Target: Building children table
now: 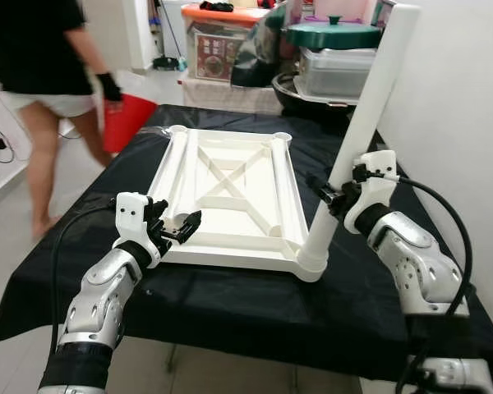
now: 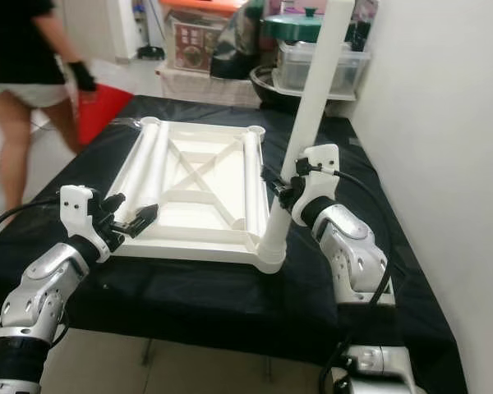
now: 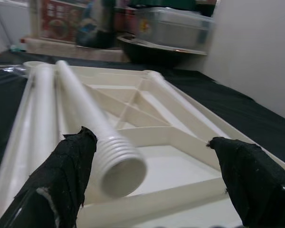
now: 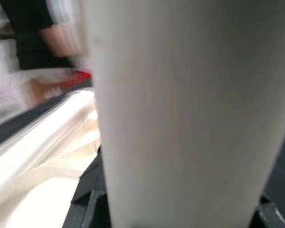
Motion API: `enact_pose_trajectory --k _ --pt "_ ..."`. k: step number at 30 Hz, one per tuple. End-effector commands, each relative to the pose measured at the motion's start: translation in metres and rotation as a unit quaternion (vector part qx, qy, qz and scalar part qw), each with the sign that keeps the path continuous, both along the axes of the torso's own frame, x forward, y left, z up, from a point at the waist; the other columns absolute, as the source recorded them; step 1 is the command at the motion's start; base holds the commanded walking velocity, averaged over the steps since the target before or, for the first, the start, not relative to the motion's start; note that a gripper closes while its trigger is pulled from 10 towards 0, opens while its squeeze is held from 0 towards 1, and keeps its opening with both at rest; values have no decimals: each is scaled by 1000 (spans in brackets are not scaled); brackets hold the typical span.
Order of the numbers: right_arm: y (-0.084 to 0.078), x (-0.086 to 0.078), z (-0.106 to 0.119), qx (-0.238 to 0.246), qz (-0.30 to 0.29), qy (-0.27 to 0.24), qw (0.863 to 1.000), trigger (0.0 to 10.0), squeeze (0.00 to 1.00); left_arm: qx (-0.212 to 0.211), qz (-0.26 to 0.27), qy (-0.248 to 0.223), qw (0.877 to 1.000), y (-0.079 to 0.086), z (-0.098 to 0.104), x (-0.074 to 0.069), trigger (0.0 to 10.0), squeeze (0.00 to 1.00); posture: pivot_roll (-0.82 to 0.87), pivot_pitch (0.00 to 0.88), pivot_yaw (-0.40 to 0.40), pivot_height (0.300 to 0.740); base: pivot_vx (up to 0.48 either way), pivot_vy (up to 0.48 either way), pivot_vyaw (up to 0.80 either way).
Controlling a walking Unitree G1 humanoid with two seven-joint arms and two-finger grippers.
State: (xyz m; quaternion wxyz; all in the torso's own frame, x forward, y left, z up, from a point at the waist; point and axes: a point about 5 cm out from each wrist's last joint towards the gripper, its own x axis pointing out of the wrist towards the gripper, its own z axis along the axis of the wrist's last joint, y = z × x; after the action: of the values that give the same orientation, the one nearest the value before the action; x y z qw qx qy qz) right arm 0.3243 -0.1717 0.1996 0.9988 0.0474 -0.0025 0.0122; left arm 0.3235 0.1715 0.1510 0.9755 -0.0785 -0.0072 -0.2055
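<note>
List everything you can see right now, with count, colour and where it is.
Tabletop: one, white, upside down on the black cloth.
Upright leg: one, white, standing in the near right corner socket.
Loose legs: at least two, white, lying along the tabletop's left side.
Black cloth: one, covering the work table.
Person: one, black top, far left.
Left gripper: open in front of a loose leg's threaded end.
Right gripper: on the upright leg.

We see white tabletop [image 1: 230,197], white leg [image 1: 357,139], black cloth [image 1: 230,304], green lid [image 1: 333,34], red bin [image 1: 127,119].
</note>
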Motion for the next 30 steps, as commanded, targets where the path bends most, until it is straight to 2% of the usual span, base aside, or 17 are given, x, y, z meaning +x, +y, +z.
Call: enact_pose_trajectory --k 1,8,9,10,11,12,13,16,17,18,19,20,21,24,26,28,30 --pt "-10 -18 -36 -16 -119 93 988 0 0 -11 14 -7 1000 -6 3 3 10000 0 81 0 -52 740 0 0 0" --pt "-2 -20 -33 -25 -150 90 984 0 0 -23 10 -6 1000 -18 3 5 10000 0 77 0 -45 740 0 0 0" --pt "-2 -16 -30 -21 -148 92 985 9020 0 -25 3 -7 1000 -23 4 6 10000 0 73 0 -47 740 0 0 0" --pt "-2 -16 -30 -21 -148 92 985 9020 0 -25 3 -7 1000 -23 4 6 10000 0 73 0 -47 740 0 0 0" --pt "0 -12 -26 -8 -134 87 987 10000 565 -25 0 -6 1000 -25 3 7 10000 0 65 0 -50 740 0 0 0" --pt "0 -12 -26 -8 -134 87 987 10000 565 -25 0 -6 1000 -25 3 7 10000 0 65 0 -50 740 0 0 0" --pt "0 -10 -20 4 -118 71 990 10000 1000 -24 1 -4 1000 -25 2 7 10000 0 64 0 -56 740 0 0 0" --pt "-1 -8 -3 13 -74 28 997 10000 1000 -27 3 -3 1000 -24 1 6 10000 0 66 0 -56 740 0 0 0" --pt "-1 -8 3 6 -66 16 998 10000 941 -27 4 -2 1000 -23 1 6 10000 0 66 0 -56 740 0 0 0" --pt "-1 -8 12 13 -33 -2 999 10000 0 -27 1 -2 1000 -22 1 5 10000 0 61 0 -53 740 0 0 0" --pt "-1 -8 12 13 -33 -2 999 10000 0 -27 1 -2 1000 -22 1 5 10000 0 61 0 -53 740 0 0 0" --pt "-7 -9 23 27 47 -30 998 10000 0 -22 -1 0 1000 -21 -1 4 10000 0 63 0 -55 740 0 0 0" --pt "-7 -9 23 27 47 -30 998 10000 0 -22 -1 0 1000 -21 -1 4 10000 0 63 0 -55 740 0 0 0" --pt "-29 -22 33 -15 176 -76 981 10000 0 -18 1 -5 1000 -17 3 7 10000 0 62 0 -58 740 0 0 0" --pt "-32 -26 34 -23 205 -80 975 10000 0 -17 1 -7 1000 -17 4 8 10000 0 59 0 -58 740 0 0 0" --pt "-27 -37 31 3 304 -80 949 10000 0 -13 1 -6 1000 -17 2 9 10000 0 52 0 -57 740 0 0 0" --pt "-14 -47 22 -4 390 -64 919 10000 0 -12 -1 -6 1000 -20 1 9 10000 0 64 0 -64 740 0 0 0"
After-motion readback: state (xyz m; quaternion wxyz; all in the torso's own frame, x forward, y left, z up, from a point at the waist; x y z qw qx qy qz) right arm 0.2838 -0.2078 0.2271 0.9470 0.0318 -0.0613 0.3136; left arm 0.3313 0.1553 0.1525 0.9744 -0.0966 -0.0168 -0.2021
